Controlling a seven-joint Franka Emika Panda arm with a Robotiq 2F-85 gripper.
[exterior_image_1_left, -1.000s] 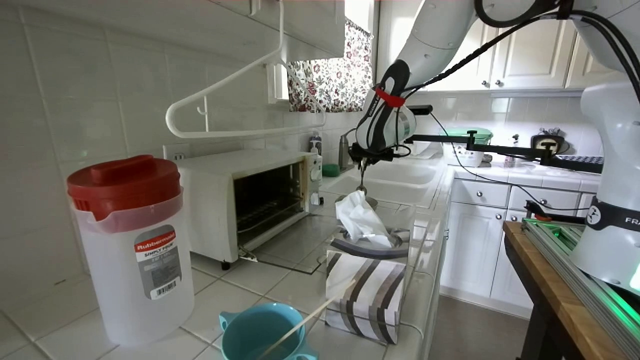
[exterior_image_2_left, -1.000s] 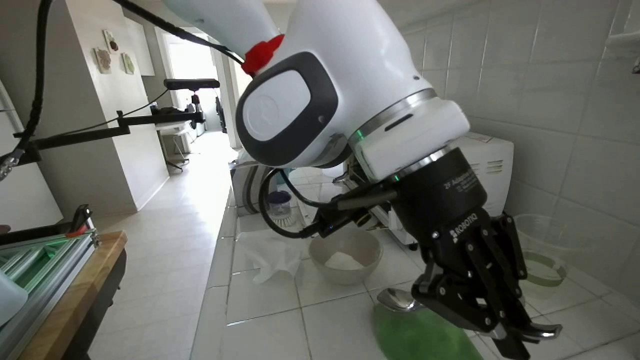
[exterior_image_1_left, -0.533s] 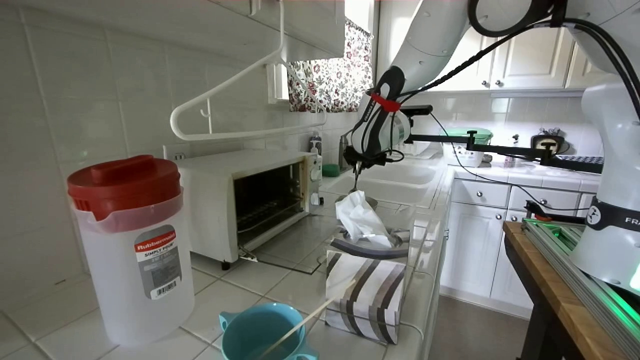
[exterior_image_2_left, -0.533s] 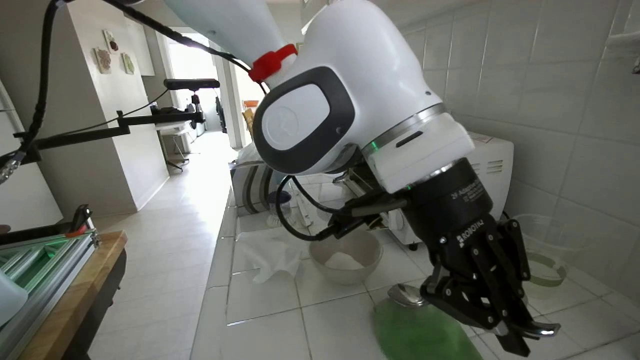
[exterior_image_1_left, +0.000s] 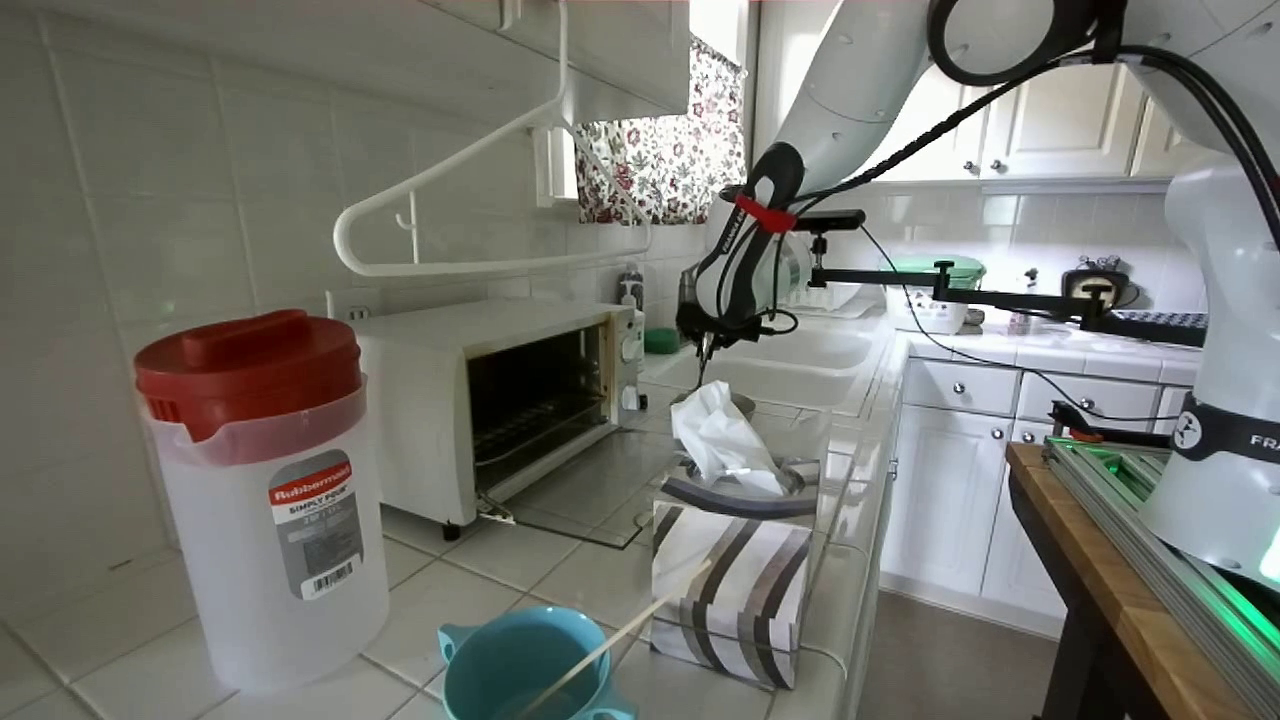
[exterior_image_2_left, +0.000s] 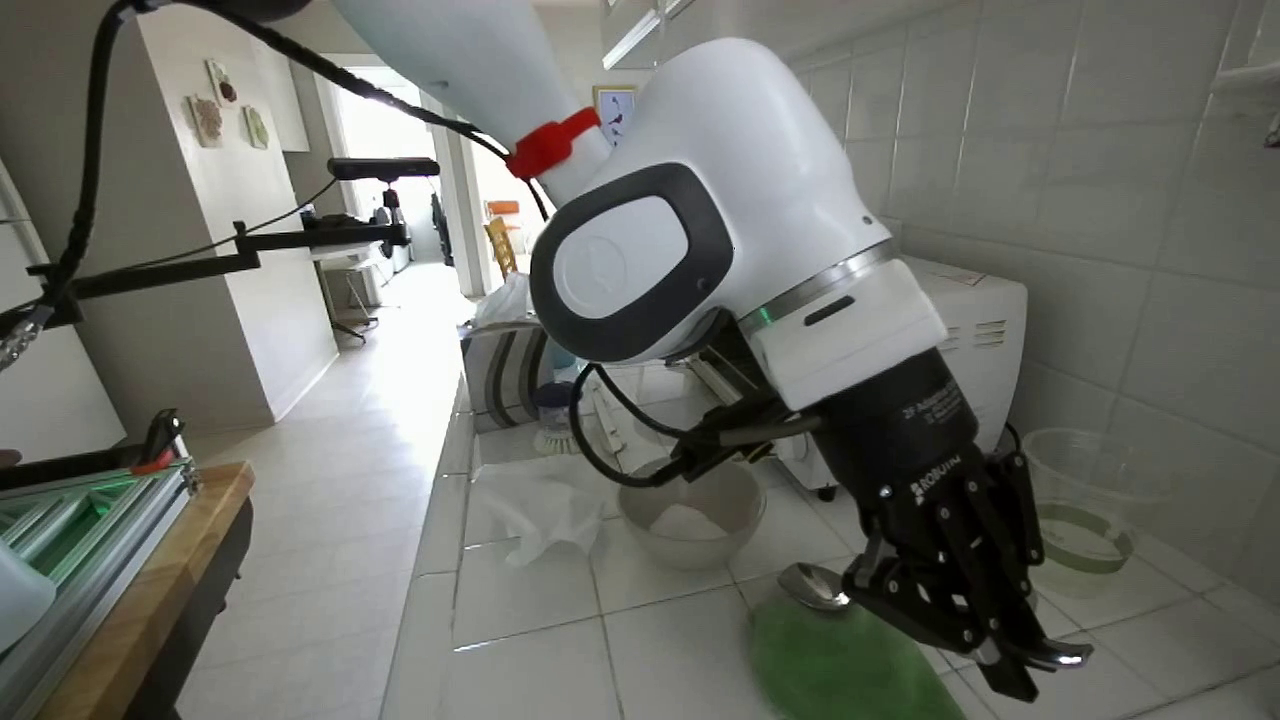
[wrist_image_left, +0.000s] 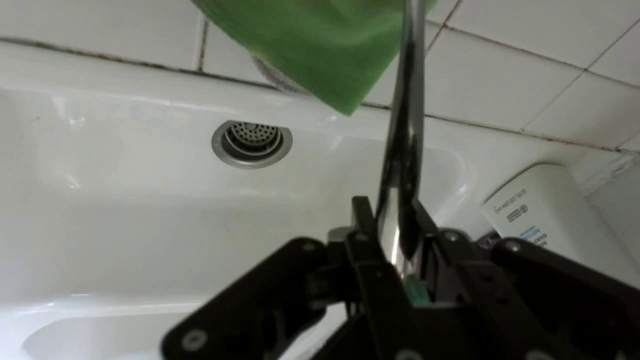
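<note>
While the white sink (wrist_image_left: 125, 150) fills much of the wrist view, we spot the toaster oven (exterior_image_2_left: 985, 360) beyond our gripper (exterior_image_2_left: 1014, 662) in an exterior view. And look, the jaws are pinched in tight! We find the green cloth (wrist_image_left: 320, 50) at the sink's edge, a beige bowl (exterior_image_2_left: 690, 553) near it, and there's our spoon (exterior_image_2_left: 815, 588), clasped in those jaws, scoop end toward the bowl.

In an exterior view, tiled wall (exterior_image_1_left: 180, 130) stands at ten o'clock, a flowered curtain (exterior_image_1_left: 670, 150) at twelve, cupboards (exterior_image_1_left: 1065, 120) at two, and floor (exterior_image_1_left: 960, 670) between four and five.
</note>
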